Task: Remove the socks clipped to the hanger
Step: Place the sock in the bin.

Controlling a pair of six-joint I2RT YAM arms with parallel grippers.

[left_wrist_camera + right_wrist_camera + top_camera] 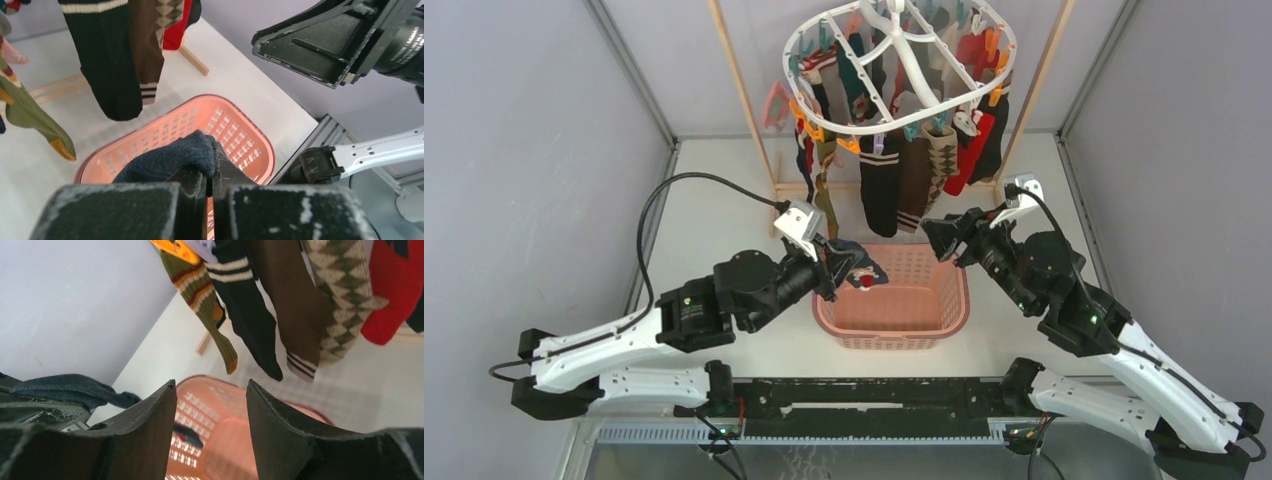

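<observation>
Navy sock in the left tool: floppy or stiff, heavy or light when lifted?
Likely floppy: the navy sock droops over the shut left tool rather than holding shape. Probably light, since a small pinch carries it. Knit looks grippy, not slippery; it should drop limp into the basket below.

a gap lies between the hanging socks [914, 175] and the basket [894, 337] rim, flanked by wooden posts [742, 95].

Pink lattice basket [894, 338] on white table [714, 230], wooden rail frame [744, 95] behind, grey walls [514, 150]
</observation>
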